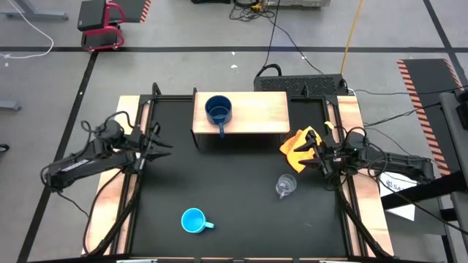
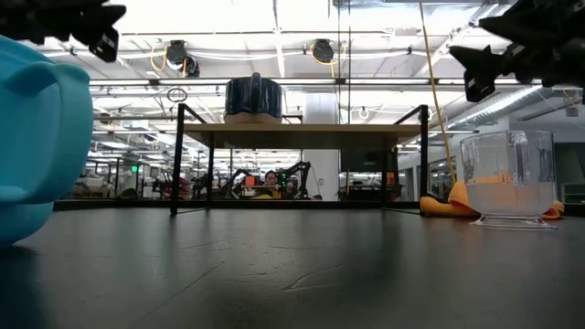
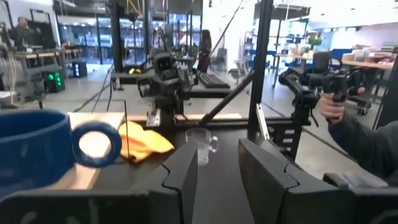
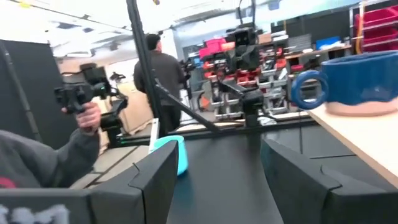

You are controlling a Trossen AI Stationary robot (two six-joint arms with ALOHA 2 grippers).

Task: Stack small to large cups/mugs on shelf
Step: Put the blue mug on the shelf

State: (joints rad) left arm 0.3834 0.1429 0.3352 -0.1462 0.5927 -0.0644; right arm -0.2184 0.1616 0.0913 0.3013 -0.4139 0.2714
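Observation:
The dark navy mug stands upright on the left part of the shelf's wooden top, at the table's far side. The light-blue mug stands on the black table near its front edge. The clear glass cup stands right of the middle. My left gripper hovers open at the table's left side, left of the shelf, with nothing between its fingers. My right gripper hovers open at the right side, over the orange cloth, also empty.
An orange cloth lies on the table by the shelf's right end, under my right gripper. Pale wooden planks and dark frame rails run along both table sides. Beyond the table a person's hand holds a handle device.

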